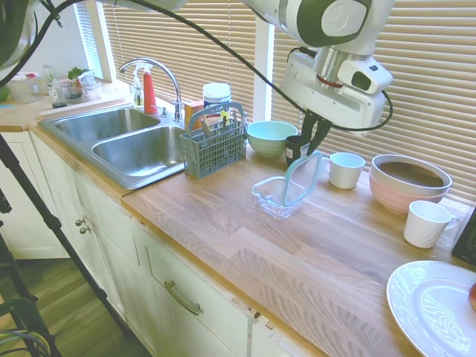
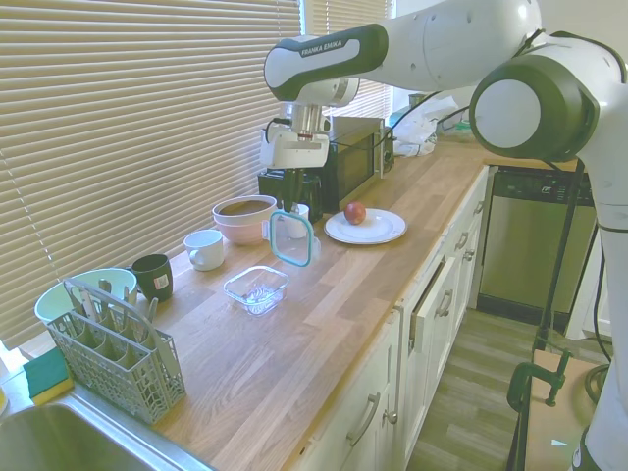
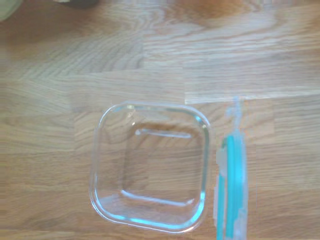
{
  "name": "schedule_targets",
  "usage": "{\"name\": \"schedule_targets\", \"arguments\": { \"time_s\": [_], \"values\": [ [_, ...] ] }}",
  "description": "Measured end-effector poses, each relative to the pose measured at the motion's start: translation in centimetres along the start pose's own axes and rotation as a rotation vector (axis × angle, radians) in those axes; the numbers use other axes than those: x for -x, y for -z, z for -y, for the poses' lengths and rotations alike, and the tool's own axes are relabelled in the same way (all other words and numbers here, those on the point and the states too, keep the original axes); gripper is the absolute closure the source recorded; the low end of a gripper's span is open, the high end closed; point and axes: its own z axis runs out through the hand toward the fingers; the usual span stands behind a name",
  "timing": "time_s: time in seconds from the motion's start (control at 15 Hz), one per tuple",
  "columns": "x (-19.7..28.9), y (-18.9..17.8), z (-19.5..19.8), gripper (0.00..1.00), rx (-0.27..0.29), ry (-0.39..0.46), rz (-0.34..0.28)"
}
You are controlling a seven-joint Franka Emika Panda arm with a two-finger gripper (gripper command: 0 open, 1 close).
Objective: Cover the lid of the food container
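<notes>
Hanging on edge from the claw (image 2: 291,206), clamped on its top rim, the lid (image 2: 292,238) sits just above the desk (image 2: 324,324) beside the open food container (image 2: 256,288).

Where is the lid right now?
The lid hangs on edge from the tool, above the counter, just beside the open food container, not on it.

Legible text: "FRANKA EMIKA" printed on the white robot arm (image 2: 339,47), on the link above the gripper (image 2: 292,208). No other label on the countertop items can be read.
</notes>
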Motion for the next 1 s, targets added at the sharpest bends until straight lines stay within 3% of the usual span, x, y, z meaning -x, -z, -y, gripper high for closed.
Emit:
{"name": "schedule_targets", "arguments": {
  "time_s": [0.4,1.0],
  "values": [
    [1.5,-0.1,3.1,1.0,0.027,0.009,-0.006],
    [3.7,-3.9,7.8,1.0,0.099,0.023,-0.007]
  ]
}}
